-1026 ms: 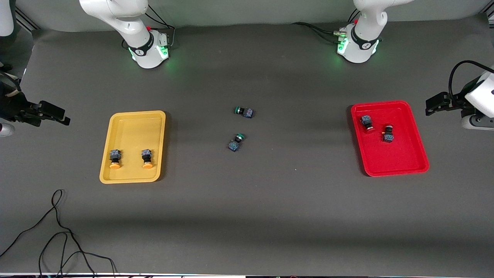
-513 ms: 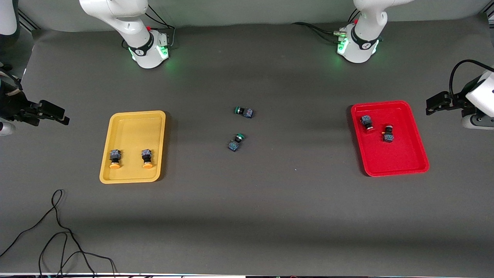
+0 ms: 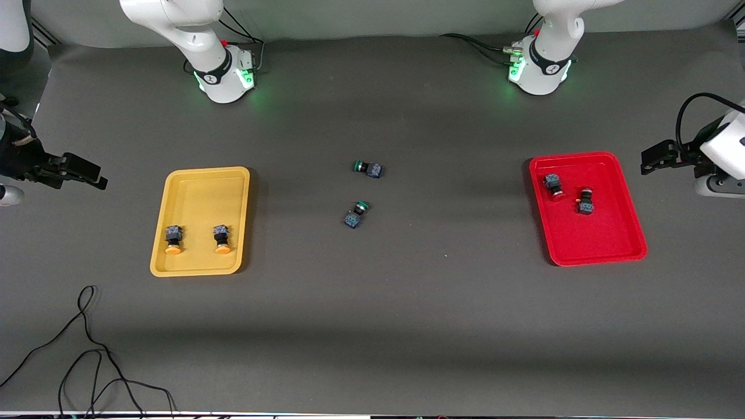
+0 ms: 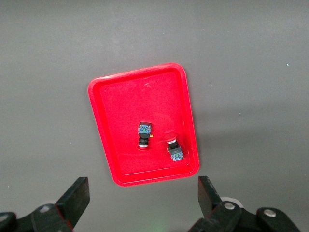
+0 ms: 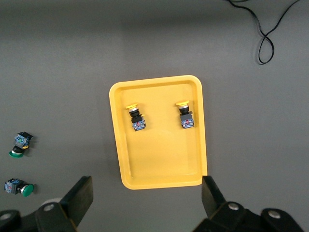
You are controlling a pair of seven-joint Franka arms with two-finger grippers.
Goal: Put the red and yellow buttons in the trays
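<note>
left gripper [image 4: 140, 203] raised, jaws apart, right gripper [image 5: 145, 203] likewise

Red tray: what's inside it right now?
Two red-capped buttons lie on their sides inside the red tray, apart from each other. The rest of its floor shows bare. Nothing covers the tray; both grippers are off to the sides.

High front camera faces both bases; each wrist camera looks straight down on one tray [image 4: 103, 126] [image 5: 117, 140].
</note>
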